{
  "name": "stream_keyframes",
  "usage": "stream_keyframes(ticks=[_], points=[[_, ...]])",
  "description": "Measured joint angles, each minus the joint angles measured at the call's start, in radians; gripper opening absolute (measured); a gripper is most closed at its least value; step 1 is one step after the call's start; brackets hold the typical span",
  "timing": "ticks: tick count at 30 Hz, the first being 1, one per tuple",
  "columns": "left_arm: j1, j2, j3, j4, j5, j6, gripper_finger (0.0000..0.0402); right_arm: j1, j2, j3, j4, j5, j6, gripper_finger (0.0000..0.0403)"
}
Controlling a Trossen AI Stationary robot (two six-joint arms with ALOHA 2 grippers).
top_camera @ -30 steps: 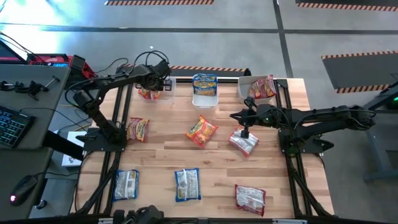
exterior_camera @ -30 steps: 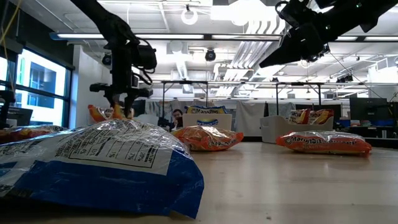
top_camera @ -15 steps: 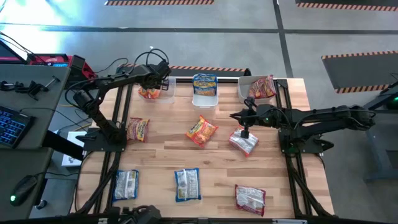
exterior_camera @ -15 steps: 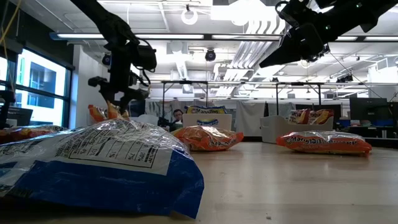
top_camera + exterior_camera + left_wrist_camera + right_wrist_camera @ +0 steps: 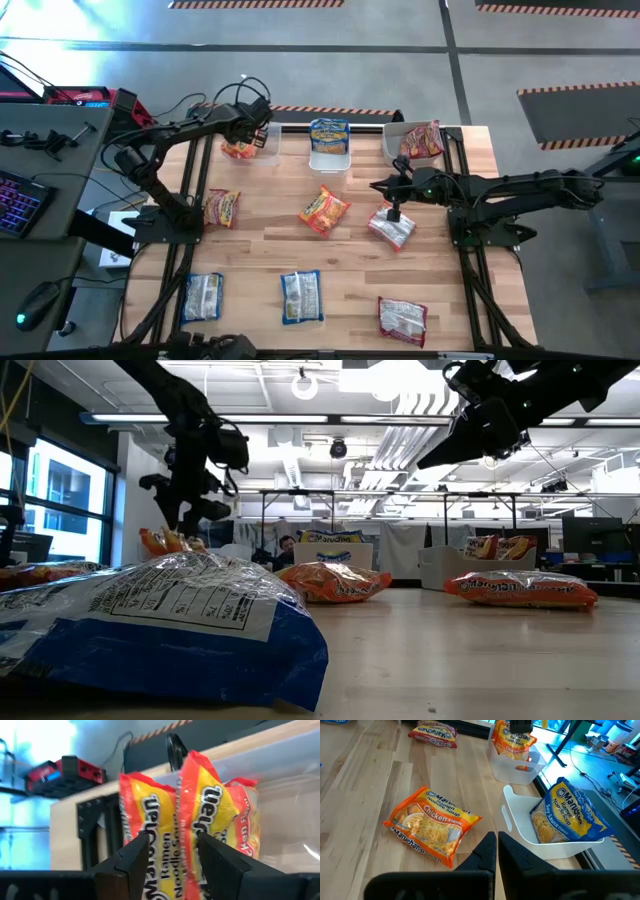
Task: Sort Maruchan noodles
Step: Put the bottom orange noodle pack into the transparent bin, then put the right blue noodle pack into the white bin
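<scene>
Front edge of the table: two blue-and-white flat plastic noodle packets [image 5: 202, 297] [image 5: 301, 297] and one red-and-white packet [image 5: 402, 320], all unsorted.

Mid-table: one orange chicken-flavour packet and one dark red packet lie flat. Beside them is a pink-and-white packet [image 5: 392, 227]. The right gripper [image 5: 394, 212] hangs just over it, fingers pressed together, holding nothing.

Far edge, three rectangular plastic bins. The left bin [image 5: 268, 150] holds upright orange packets [image 5: 200, 815]. The middle bin [image 5: 329, 160] holds a blue-and-yellow soy sauce packet [image 5: 329, 130]. The right bin [image 5: 392, 145] holds two red packets [image 5: 423, 140].

Change: the left gripper [image 5: 172, 845] was down on the orange packets a second ago. It has since spread its fingers and risen clear. Fingers now apart, nothing between them, packets left standing in the bin.

Judgement: that orange drop looks done. Six packets remain on the table. The loose orange one seems the next likely pick for the left arm.
</scene>
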Motion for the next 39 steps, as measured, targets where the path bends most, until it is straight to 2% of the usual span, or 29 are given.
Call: stream_keyframes(ticks=[7, 12, 15, 20, 28, 30, 33, 39], points=[[-0.069, -0.143, 0.001, -0.013, -0.04, 0.093, 0.0156, 0.0, 0.0, 0.0, 0.0, 0.015, 0.0, 0.0], [-0.183, -0.236, 0.0, -0.007, -0.073, 0.125, 0.0156, 0.0, 0.0, 0.0, 0.0, 0.023, -0.003, 0.0], [-0.262, -0.275, -0.043, 0.069, -0.051, 0.175, 0.0156, 0.0, 0.0, 0.0, 0.0, 0.018, -0.003, 0.0], [-0.39, -0.33, -0.2, 0.31, 0.168, 0.228, 0.0156, 0.0, 0.0, 0.0, 0.0, 0.017, -0.003, 0.0], [-0.59, -0.333, -0.465, 0.857, 0.554, 0.229, 0.0156, 0.0, 0.0, 0.0, 0.024, 0.016, -0.003, 0.0], [-0.631, -0.327, -0.521, 0.964, 0.597, 0.216, 0.0156, 0.0, 0.0, 0.0, 0.031, 0.015, -0.003, 0.0], [-0.683, -0.321, -0.578, 1.066, 0.606, 0.178, 0.0156, 0.0, 0.0, 0.0, 0.034, 0.015, -0.003, 0.0], [-0.752, -0.32, -0.626, 1.068, 0.655, 0.151, 0.0156, 0.0, 0.009, 0.0, 0.067, 0.014, 0.015, 0.0001]])
